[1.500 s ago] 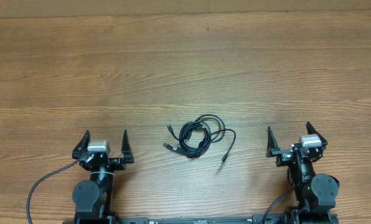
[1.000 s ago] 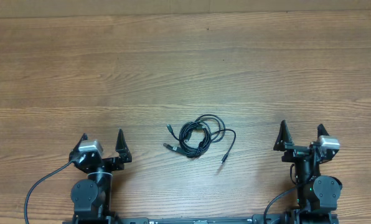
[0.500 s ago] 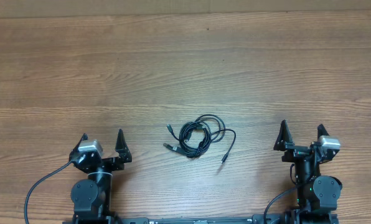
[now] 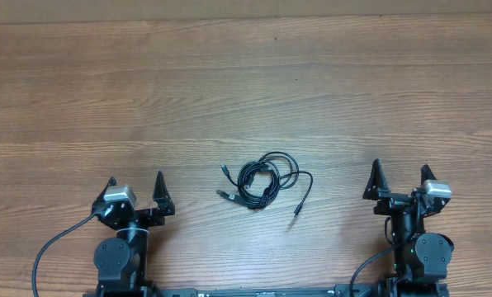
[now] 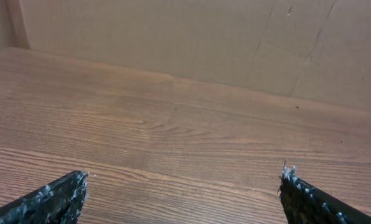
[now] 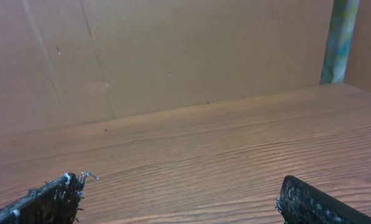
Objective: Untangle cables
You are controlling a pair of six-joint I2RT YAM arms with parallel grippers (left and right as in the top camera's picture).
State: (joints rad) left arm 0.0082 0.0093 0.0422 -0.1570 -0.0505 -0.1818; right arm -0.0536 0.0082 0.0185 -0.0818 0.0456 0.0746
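The cables [image 4: 264, 181] lie as one small knotted black bundle near the table's middle in the overhead view, with plug ends poking out to its left and one loose end trailing to its lower right. My left gripper [image 4: 134, 186] stands open at the front left, well away from the bundle. My right gripper [image 4: 401, 174] stands open at the front right, also apart from it. Neither wrist view shows the cables; each shows only two fingertips [image 5: 61, 198] [image 6: 53, 198] wide apart over bare wood.
The wooden table [image 4: 246, 91] stretches wide behind the bundle. A cardboard wall [image 5: 235, 43] rises along the far edge. The arm's own thick black cable [image 4: 52, 247] curls at the front left, beside the left arm's base.
The right gripper shifted a little to the right and the left one turned slightly early on. Both have held still for the last second. The cables have not moved.
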